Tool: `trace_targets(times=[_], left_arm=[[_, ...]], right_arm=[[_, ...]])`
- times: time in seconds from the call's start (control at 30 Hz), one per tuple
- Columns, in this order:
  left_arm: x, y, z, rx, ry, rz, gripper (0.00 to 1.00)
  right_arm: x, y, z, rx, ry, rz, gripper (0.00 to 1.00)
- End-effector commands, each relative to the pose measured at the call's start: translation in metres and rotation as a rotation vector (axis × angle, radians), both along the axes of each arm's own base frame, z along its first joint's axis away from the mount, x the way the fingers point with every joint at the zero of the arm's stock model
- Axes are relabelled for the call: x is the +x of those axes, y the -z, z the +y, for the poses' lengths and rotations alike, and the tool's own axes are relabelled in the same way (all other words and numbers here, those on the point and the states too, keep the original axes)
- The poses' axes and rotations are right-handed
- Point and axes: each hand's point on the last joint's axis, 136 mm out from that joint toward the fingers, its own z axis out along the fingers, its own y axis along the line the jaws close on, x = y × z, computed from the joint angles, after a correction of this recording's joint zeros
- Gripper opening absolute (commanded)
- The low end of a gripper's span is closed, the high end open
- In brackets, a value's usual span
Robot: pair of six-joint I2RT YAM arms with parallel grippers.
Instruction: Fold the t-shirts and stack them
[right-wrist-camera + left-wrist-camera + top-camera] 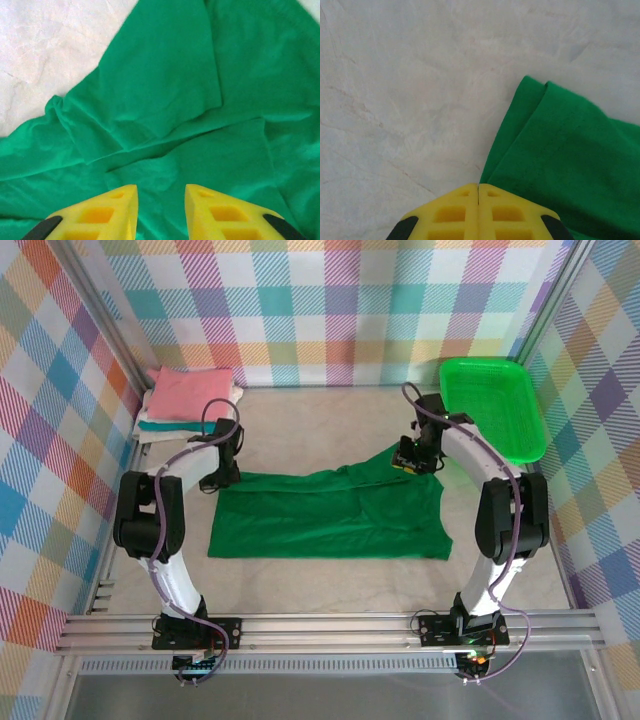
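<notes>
While the shirt (330,515) lies spread across the middle of the top view, flat on the desk (320,420) and partly doubled over itself, both hands sit at its upper edge. The left hand (478,186) is closed, its yellow fingers pressed together with a bit of the cloth between them. It sits at the cloth's upper-left corner, where its wrist view shows a doubled edge. The right hand (161,192) has a gap between its fingers and hangs over the rumpled flap at the shirt's upper right. As far as its wrist view shows, nothing is pinched. A stack (188,405) of folded shirts, pink on top, sits at the upper left of the top view, well apart from the spread shirt. A basket (495,405) sits at the upper right.

The cloth looks light, soft and limp. It will likely sag from any hold and crease where dragged, and its layers may slide over each other. I judge the best holds to be corners or hemmed edges, pinched through both layers so the top one doesn't peel away. Lifting two corners together should keep an edge straight; lifting one alone would let it twist.
</notes>
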Motion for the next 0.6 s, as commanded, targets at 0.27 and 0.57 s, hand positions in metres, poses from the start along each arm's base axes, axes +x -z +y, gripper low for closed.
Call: trace_targets(times=[0.27,0.57], left_arm=[[-0.006,0.015,0.011,0.037,-0.04,0.051,0.01],[-0.004,0.019,0.009,0.02,-0.037,0.047,0.0]], right_arm=[[0.034,0.019,0.001,0.213,0.125,-0.012,0.33],[0.05,0.06,-0.006,0.17,0.173,0.065,0.33]])
